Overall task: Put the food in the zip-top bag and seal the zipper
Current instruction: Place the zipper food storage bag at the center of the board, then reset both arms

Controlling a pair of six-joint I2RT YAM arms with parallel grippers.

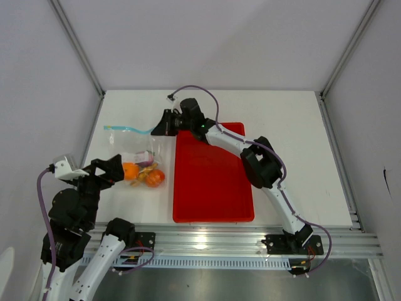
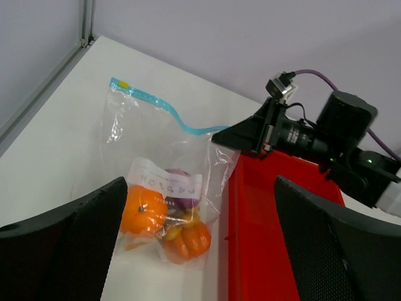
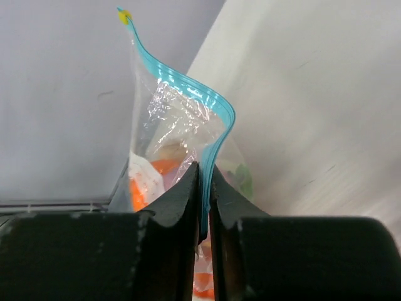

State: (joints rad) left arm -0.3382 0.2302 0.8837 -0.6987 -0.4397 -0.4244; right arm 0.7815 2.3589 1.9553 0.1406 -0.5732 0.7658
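Sealing, we judge, needs right gripper [image 3: 203,175], pinched on thin blue zipper strip [image 3: 188,88] of clear floppy bag [image 2: 128,122], pressing evenly along it; left gripper [image 1: 113,169] wide open, empty.

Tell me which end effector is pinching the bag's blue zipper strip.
The right end effector, its jaws shut on the strip beside the red tray; the left end effector stands wide open near the food.

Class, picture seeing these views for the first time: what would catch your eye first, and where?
The clear floppy plastic bag holding toy produce lies beside the red rectangular tray. The right pincer pinches the bag's blue zipper strip, while the left pincer stands open beside the bag.
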